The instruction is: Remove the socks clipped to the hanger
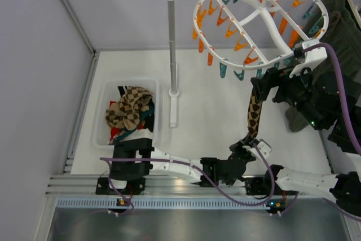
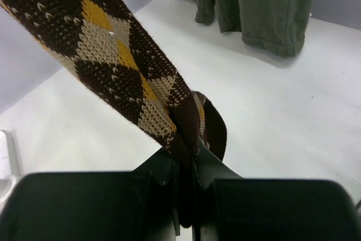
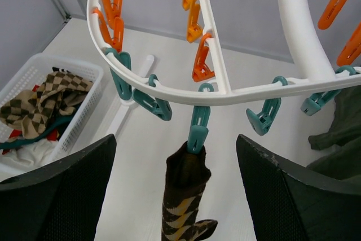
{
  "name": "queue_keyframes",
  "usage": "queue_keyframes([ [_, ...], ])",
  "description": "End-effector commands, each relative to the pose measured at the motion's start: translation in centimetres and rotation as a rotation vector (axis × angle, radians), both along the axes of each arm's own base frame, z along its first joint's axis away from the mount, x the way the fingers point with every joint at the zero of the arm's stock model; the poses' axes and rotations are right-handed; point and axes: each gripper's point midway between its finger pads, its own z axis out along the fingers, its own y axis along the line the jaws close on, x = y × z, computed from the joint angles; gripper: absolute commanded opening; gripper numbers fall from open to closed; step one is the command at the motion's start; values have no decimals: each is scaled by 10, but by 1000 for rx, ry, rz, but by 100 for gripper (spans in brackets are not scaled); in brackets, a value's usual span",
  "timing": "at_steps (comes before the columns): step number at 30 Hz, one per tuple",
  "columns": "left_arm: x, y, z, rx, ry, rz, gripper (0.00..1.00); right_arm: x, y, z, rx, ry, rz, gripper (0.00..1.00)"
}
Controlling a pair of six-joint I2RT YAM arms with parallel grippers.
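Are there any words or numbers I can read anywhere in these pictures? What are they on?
None: no word, number, label or sign can be read in any view.
The white hanger, the teal clip, the argyle sock and the white basket show no lettering.

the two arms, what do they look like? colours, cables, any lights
The left arm and the right arm both alternate white links with black joint housings. A purple cable runs along each. A small green light glows on the right arm. The right gripper has broad, matte black fingers. The left gripper is black too.
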Motion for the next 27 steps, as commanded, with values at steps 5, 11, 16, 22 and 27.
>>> queue_keyframes([
  [5,4,17,28,-260,171,-174,0,5,19,-12,-22,8,58,83],
  [11,18,44,37,-314,194,-133,0,6,41,-21,-27,13,151,84],
  [16,29,70,49,-371,207,-98,0,4,56,-18,4,-23,224,84],
  [22,44,104,59,-433,215,-57,0,4,75,-19,2,-36,328,84],
  [27,56,125,65,-445,200,-20,0,10,91,-12,29,-70,388,82],
])
